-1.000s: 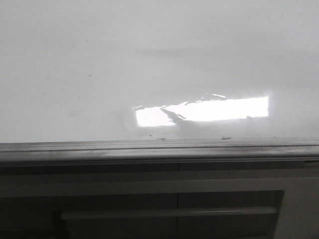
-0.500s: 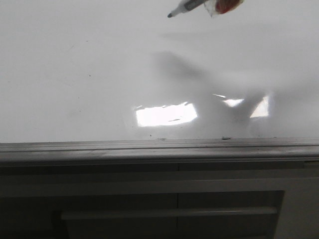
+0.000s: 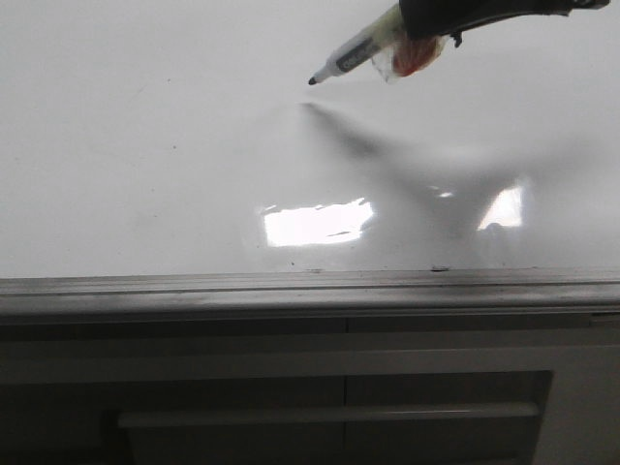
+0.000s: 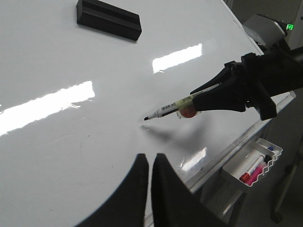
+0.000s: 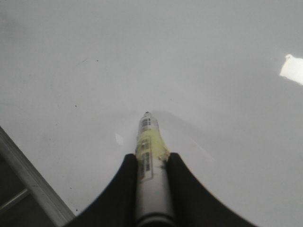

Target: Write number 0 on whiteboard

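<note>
I am clamping my right gripper [image 5: 150,165] on a marker [image 3: 354,53], tip angled just above the blank whiteboard [image 3: 145,145] to start the zero; my left gripper [image 4: 149,165] is pinched nearly closed, empty.

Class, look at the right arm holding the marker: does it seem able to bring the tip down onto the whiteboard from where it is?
Probably yes. The right hand grips the marker, and the whiteboard beneath its tip looks bare.
</note>
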Robot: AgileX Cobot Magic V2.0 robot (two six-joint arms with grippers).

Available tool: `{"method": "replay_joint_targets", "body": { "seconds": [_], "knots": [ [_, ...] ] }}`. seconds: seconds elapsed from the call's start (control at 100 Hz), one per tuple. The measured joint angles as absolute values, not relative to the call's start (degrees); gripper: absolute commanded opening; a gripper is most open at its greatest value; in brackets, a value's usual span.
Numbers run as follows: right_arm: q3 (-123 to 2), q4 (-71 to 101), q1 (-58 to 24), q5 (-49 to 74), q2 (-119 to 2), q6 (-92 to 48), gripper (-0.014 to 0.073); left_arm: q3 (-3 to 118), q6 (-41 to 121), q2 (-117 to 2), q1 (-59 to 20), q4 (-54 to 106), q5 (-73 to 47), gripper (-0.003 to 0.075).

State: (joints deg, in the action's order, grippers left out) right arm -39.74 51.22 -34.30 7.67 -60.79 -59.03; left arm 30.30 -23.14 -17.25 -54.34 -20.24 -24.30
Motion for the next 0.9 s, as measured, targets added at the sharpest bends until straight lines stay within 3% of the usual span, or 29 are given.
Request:
{"method": "replay_joint_targets", "body": {
  "seconds": [0.31,0.65,0.9],
  "knots": [
    [-41.3,51.6,-34.3,9.4,-64.8,-58.9,-0.0047,30.3,-23.1,-17.3,-54.3,-20.2,-24.3,-0.0020],
    [-41.4,49.2,-34.3,19.7,-65.8,-58.1,-0.0047,30.3,-23.2,-17.3,-54.3,-20.2,-24.4,-0.0020],
    [-42.1,31.4,-34.6,26.3,-65.5,-38.1,-0.0047,30.3,-23.2,-17.3,-54.3,-20.2,-24.5,-0.0020]
  ]
}}
